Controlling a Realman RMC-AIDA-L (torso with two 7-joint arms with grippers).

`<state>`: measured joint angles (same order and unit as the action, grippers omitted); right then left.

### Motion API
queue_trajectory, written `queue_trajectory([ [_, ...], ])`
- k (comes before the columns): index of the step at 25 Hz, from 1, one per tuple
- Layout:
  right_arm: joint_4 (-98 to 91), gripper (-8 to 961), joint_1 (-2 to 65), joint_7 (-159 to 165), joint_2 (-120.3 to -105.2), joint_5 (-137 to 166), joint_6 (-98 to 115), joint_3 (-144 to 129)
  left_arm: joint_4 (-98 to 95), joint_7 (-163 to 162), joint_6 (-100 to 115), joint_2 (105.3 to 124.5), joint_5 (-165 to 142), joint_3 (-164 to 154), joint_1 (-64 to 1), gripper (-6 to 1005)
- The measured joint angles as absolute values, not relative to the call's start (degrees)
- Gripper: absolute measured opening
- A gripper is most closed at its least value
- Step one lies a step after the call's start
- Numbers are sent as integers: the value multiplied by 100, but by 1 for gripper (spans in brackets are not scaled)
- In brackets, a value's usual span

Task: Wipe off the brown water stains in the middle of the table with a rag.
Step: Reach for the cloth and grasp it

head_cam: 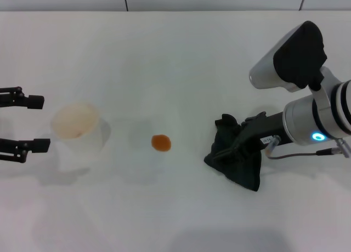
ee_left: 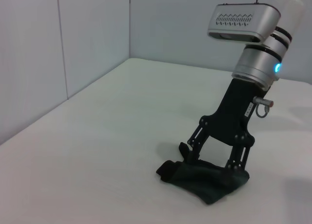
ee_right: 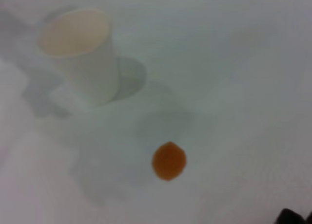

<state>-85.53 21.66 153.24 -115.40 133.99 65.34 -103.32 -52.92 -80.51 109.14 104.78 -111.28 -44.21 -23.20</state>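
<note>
While right gripper [head_cam: 227,149] fingers pinch the rag [head_cam: 237,161], stain [head_cam: 161,143] sits well apart.
Rag soft, limp, light; hold bunched top folds. Left gripper [head_cam: 34,123] fingers wide, parked.

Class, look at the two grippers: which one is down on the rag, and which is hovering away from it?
The right gripper is on the rag. The left gripper is open beside the cup.

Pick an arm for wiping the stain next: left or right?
Right. Its end effector is already down on the rag, right of the brown stain. The left end effector sits open at the far left, beyond the cup.
</note>
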Motion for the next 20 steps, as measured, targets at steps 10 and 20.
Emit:
queue_trajectory([
  [10, -8489, 841, 2171, 15470, -11540, 13682, 6516, -10287, -5291, -8046, 10902, 10493, -11128, -4420, -2321, 881],
  [20, -8465, 842, 2126, 15540, -11540, 13678, 6545, -10204, -5282, -7922, 10898, 10520, -11128, -4403, -2279, 880],
])
